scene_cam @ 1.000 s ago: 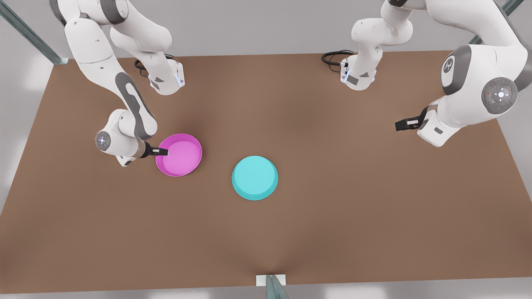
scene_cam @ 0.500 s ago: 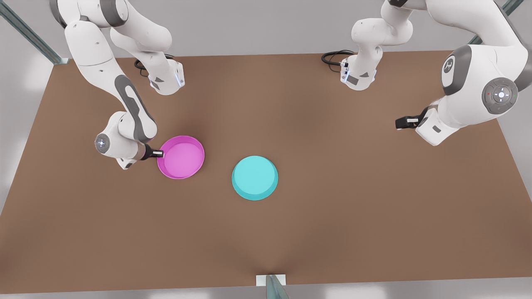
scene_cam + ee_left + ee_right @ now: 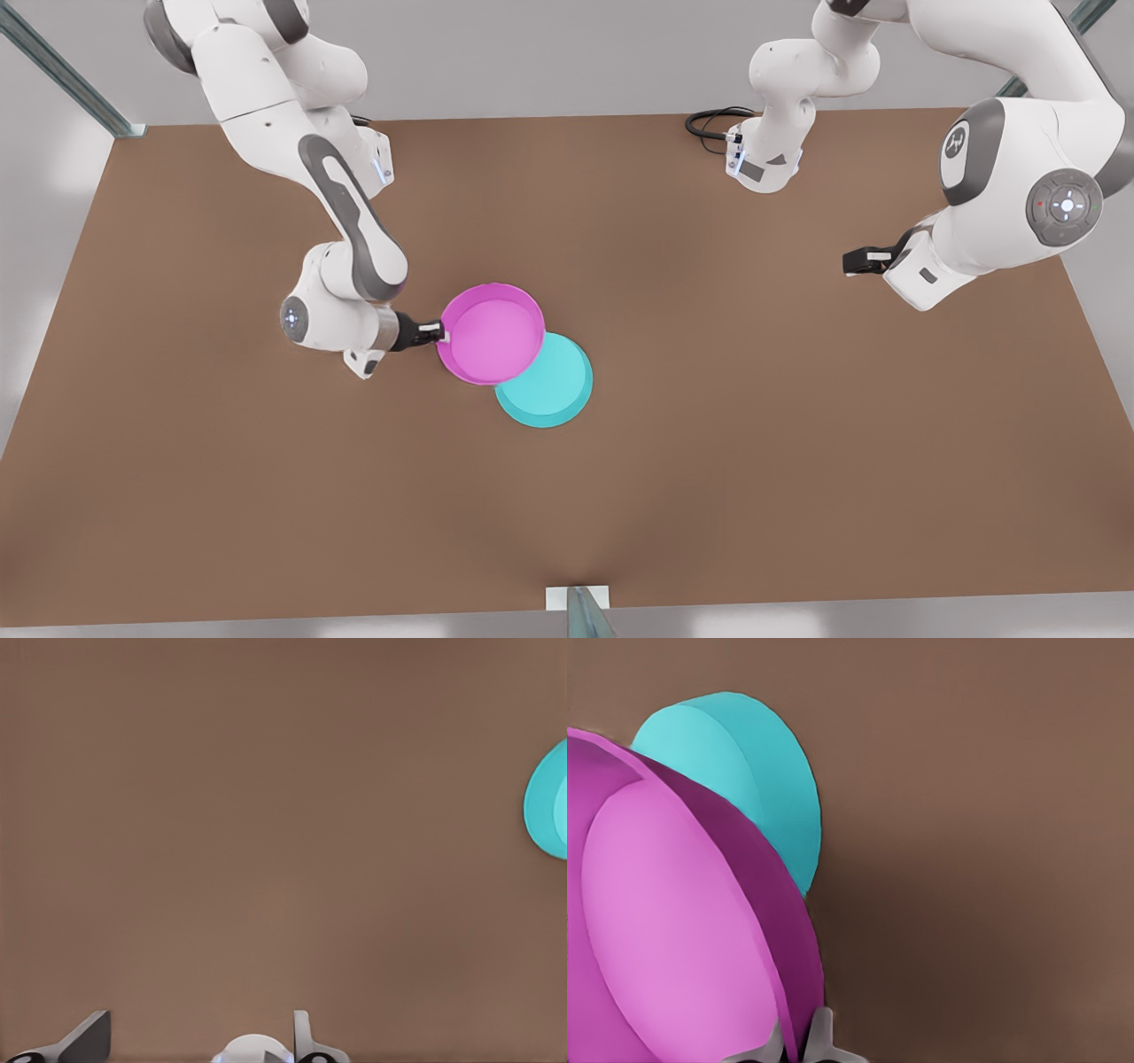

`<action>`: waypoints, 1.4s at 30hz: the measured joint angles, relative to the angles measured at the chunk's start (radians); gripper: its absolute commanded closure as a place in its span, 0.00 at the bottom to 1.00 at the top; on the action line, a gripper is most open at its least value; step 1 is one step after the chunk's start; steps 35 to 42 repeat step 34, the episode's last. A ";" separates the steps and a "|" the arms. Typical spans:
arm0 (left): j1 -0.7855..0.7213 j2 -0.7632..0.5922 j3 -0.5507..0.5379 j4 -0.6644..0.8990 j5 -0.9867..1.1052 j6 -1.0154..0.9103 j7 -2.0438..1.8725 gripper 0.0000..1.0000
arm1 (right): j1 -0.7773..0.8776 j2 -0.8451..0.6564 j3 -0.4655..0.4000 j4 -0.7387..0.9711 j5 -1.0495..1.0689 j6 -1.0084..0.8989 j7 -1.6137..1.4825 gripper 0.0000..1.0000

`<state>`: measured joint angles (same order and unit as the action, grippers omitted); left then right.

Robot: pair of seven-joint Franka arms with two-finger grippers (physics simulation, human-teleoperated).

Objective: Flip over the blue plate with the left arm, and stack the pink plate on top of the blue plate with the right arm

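The blue plate [image 3: 556, 394] lies on the brown table with its flat underside up; it also shows as blue plate [image 3: 749, 771] and blue plate [image 3: 551, 802]. The pink plate [image 3: 492, 334], open side up, is held off the table by its rim in my right gripper [image 3: 440, 333], shut on it. In the front view it covers the blue plate's upper left part. The pink plate [image 3: 673, 930] stands close in the right wrist view, its edge between the right gripper's [image 3: 802, 1047] fingers. My left gripper [image 3: 861, 260] waits open at the front view's right, away from both plates; its fingers [image 3: 89, 1041] are apart.
The brown table [image 3: 753, 461] spreads wide around the plates. Both arm bases [image 3: 764, 164] stand at the far edge with black cables [image 3: 709, 122]. A metal post [image 3: 580, 611] rises at the near edge's middle.
My right gripper has carried the pink plate toward the front view's right, from clear of the blue plate to partly over it. The left arm has barely moved.
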<state>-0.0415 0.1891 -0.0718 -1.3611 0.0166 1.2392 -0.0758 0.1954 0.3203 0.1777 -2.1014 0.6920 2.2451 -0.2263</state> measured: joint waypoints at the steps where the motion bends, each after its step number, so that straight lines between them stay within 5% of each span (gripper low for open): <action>1: 0.000 0.001 0.000 0.000 0.000 0.000 0.002 0.00 | 0.038 0.014 0.000 0.002 0.019 0.018 0.006 0.79; 11: 0.000 -0.003 0.000 0.000 -0.003 -0.004 0.013 0.00 | 0.155 0.139 -0.005 0.134 0.077 0.151 0.093 0.79; 12: -0.001 -0.003 0.000 0.000 -0.003 -0.006 0.013 0.00 | 0.154 0.140 -0.006 0.134 0.077 0.155 0.101 0.12; 13: -0.001 -0.004 0.000 0.000 -0.004 -0.007 0.014 0.00 | 0.152 0.141 -0.007 0.134 0.077 0.158 0.109 0.00; 20: -0.001 -0.004 0.000 0.000 -0.004 -0.014 0.017 0.00 | 0.153 0.127 -0.024 0.132 0.069 0.164 0.164 0.00; 22: 0.000 -0.004 0.000 0.000 -0.002 -0.020 0.018 0.00 | 0.157 0.111 -0.143 0.195 0.022 0.091 0.182 0.00; 25: 0.001 -0.001 0.001 0.005 0.000 -0.043 0.021 0.00 | 0.063 0.136 -0.308 0.636 -0.291 -0.215 0.200 0.00; 29: 0.001 -0.003 0.038 0.003 -0.012 -0.082 0.029 0.00 | 0.076 0.075 -0.309 1.069 -0.671 -0.671 0.214 0.00; 34: -0.006 0.014 0.031 0.045 -0.083 -0.091 0.046 0.00 | -0.090 -0.172 -0.175 0.846 -0.815 -0.890 0.227 0.00; 42: -0.006 0.014 0.031 0.045 -0.083 -0.091 0.046 0.00 | -0.090 -0.172 -0.175 0.846 -0.815 -0.890 0.227 0.00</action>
